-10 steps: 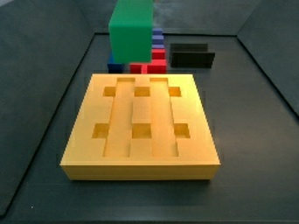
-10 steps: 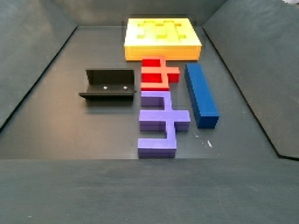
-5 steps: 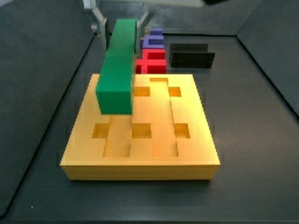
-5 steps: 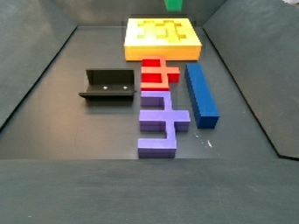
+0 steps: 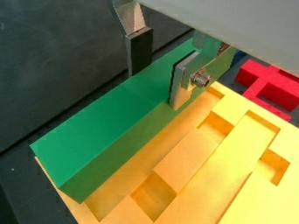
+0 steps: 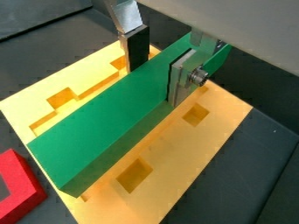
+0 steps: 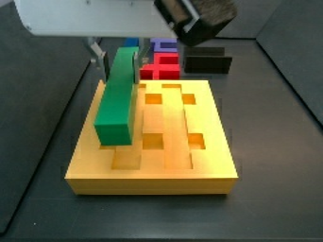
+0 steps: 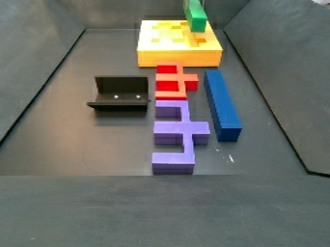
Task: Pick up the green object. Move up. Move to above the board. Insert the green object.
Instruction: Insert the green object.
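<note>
Now, step in hand: we judge this to be the insertion, the lift and the carry over the board being done.

Gripper: our gripper (image 6: 156, 59) sits above the board, its two silver fingers (image 5: 184, 77) closed on the green bar, one pad on each long face, near the bar's middle.

Green bar: the green bar (image 6: 111, 122) hangs lengthwise over the board's left part, seen from the side view that looks along the board (image 7: 117, 93). It lies along the grooves and is held about level. We cannot tell whether it touches the board or rides just above it.

Board: the yellow board (image 7: 190, 128) lies flat on the dark floor, with its square holes and long grooves showing beside the bar in both wrist views (image 5: 233, 162).

Other pieces: a red cross piece (image 8: 177, 81), a blue bar (image 8: 223, 101) and a purple piece (image 8: 177, 133) lie beyond the board's far end, with the fixture (image 8: 118, 94) beside them.

Next move: we think the bar must be set square over the left groove, then lowered straight until it seats.

Risk: a tilted bar may catch on a groove edge.
</note>
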